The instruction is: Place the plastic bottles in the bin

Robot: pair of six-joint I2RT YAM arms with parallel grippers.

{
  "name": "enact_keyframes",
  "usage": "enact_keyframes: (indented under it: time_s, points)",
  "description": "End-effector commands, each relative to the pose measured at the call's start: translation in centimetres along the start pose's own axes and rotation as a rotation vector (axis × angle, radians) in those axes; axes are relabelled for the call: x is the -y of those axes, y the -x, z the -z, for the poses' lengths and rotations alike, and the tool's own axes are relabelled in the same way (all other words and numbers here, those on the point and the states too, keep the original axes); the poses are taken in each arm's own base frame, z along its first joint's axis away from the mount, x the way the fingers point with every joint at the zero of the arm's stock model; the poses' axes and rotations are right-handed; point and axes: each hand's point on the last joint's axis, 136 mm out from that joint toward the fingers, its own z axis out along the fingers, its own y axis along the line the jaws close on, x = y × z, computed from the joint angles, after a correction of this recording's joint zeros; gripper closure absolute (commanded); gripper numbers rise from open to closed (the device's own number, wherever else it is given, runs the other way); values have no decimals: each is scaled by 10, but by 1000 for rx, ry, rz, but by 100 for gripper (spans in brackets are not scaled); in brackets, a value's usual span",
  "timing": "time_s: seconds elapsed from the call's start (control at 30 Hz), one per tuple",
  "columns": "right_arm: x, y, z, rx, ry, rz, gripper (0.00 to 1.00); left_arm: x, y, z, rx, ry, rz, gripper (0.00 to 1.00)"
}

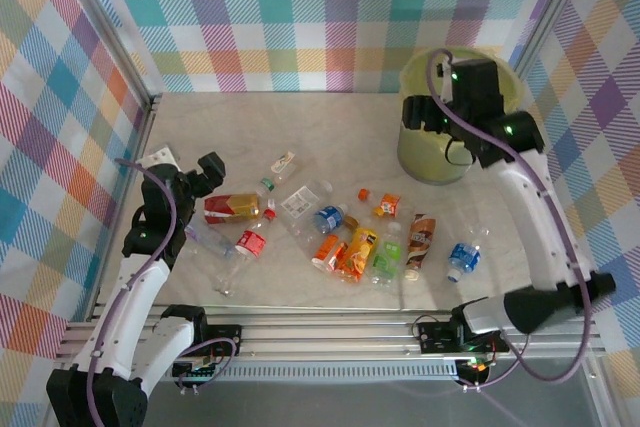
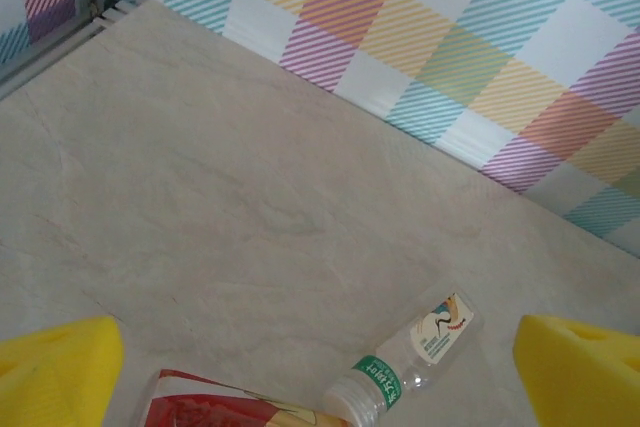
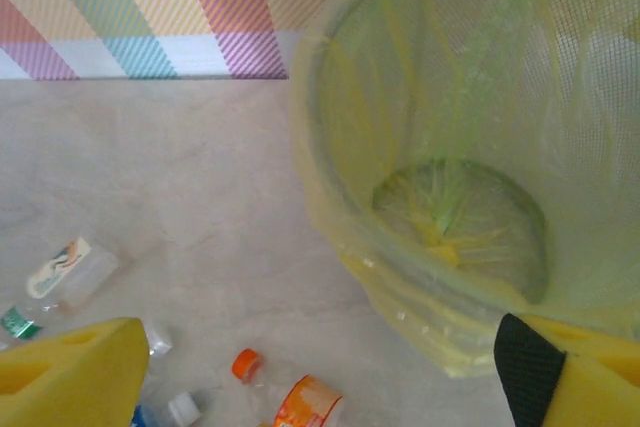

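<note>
Roughly eight small clear plastic bottles [image 1: 357, 252] lie lower centre, one round pale-green bag-lined bin [image 1: 425, 162] stands upper right, and left gripper [image 2: 315, 347] and right gripper [image 3: 320, 347] both spread wide, empty.

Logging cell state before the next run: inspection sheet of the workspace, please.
Surface: pale marbled table, no spills seen.
Job's things: about eight plastic bottles lying loose mid-table; bin far right, bag-lined, no bottle seen inside.
Clutter: small white item by the left wall, unclear what.
Grippers: left tool open near the red-labelled bottle; right tool open at the bin.
Cables: purple cables looped along both arms.
Surroundings: checked fabric walls, aluminium frame.
</note>
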Motion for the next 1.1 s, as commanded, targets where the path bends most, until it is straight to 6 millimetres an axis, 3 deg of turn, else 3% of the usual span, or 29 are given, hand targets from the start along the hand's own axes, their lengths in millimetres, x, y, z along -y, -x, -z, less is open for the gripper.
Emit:
enact_keyframes:
  time_s: [0.0,0.23,0.53,0.67,0.8,0.93,1.07]
  points:
    - [4,-1,-13,-86,-49,107,13,6,2,0,-20,-26,27,0]
    - [-4,11,-68,-186,-49,195,13,8,-1,1,-31,-44,17,0]
    - [-2,10,-128,-281,-8,221,25,-1,-4,4,-25,-11,2,0]
    - [3,4,-144,-307,4,223,32,-1,-4,4,-23,-10,0,0]
    - [-3,-1,-154,-321,48,255,47,-2,-4,3,-25,-6,-3,0]
    - [-16,1,-156,-304,124,267,67,-2,-5,2,-29,-2,0,0]
    - [-29,7,-151,-275,193,269,78,-3,-5,3,-30,2,0,0]
